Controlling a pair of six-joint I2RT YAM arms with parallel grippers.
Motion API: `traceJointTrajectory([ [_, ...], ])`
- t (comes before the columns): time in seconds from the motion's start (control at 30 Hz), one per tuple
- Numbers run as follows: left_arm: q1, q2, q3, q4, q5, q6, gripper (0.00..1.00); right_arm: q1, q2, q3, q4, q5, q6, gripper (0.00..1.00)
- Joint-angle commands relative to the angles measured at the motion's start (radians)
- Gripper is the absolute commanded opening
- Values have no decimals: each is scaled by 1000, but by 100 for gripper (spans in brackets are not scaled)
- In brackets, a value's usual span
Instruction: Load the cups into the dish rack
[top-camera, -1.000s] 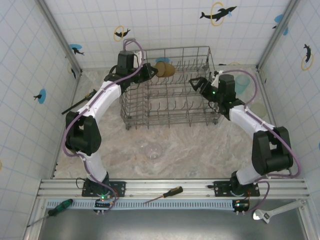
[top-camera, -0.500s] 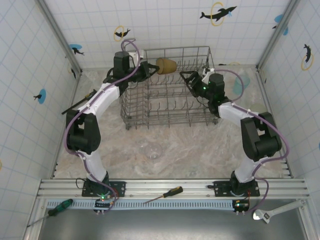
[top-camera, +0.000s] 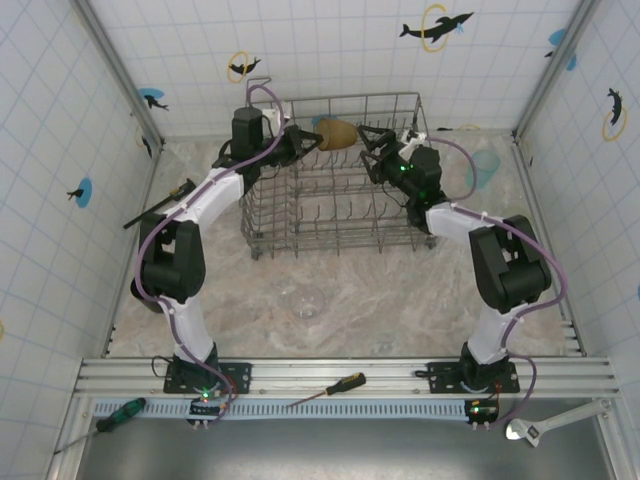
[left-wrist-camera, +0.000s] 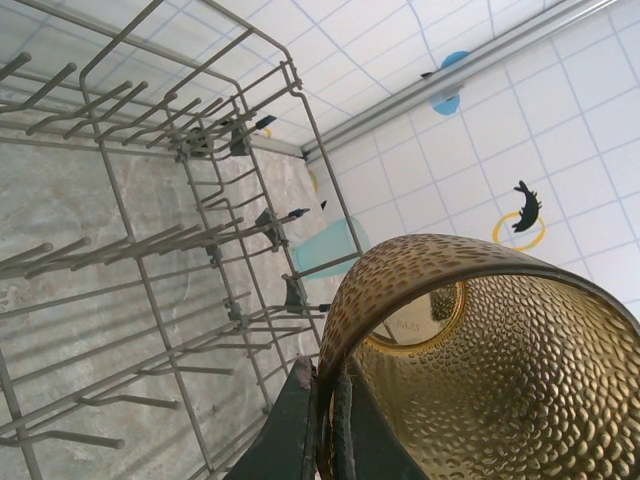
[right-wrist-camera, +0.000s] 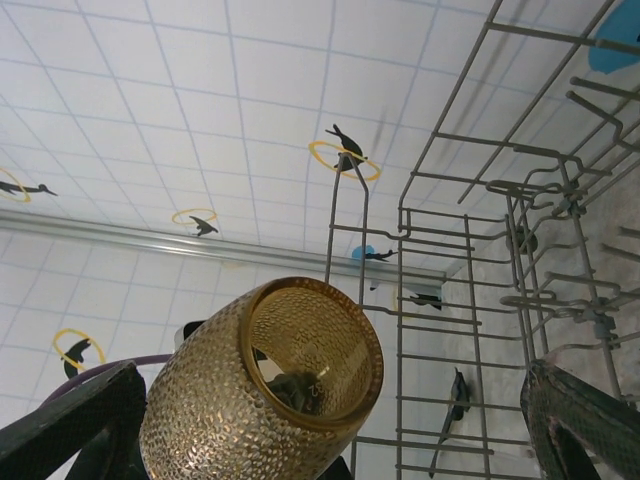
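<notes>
Marbled tabletop (top-camera: 400, 290), tiled walls. Amber hammered glass tumbler (top-camera: 336, 133) lies sideways in air at far rim of grey wire dish rack (top-camera: 340, 215), its rim pinched by left gripper (top-camera: 310, 143). Right gripper (top-camera: 370, 142) just beside, jaws spread. Clear tumbler (top-camera: 306, 300) on tabletop, apart from rack.

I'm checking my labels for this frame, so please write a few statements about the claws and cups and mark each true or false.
1. The left claw grips the amber cup by its rim. True.
2. The right claw is shut. False: it is open, with its fingers spread wide near the amber cup.
3. A clear cup sits on the table, nearer the arm bases than the dish rack. True.
4. The amber cup rests on the dish rack's floor. False: it is held aloft on its side at the rack's far end.
</notes>
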Motion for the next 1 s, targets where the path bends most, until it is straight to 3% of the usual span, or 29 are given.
traceJointTrajectory([
  [0.0, 4, 16, -7, 64, 31, -25, 0, 20, 29, 62, 71, 37, 62, 100],
  [0.57, 4, 9, -67, 124, 48, -70, 0, 70, 154, 202, 105, 59, 209, 99],
  [0.73, 3, 5, -78, 124, 45, -70, 0, 70, 157, 199, 101, 72, 214, 89],
  [0.97, 4, 16, -78, 122, 55, -79, 0, 72, 168, 193, 143, 67, 236, 67],
])
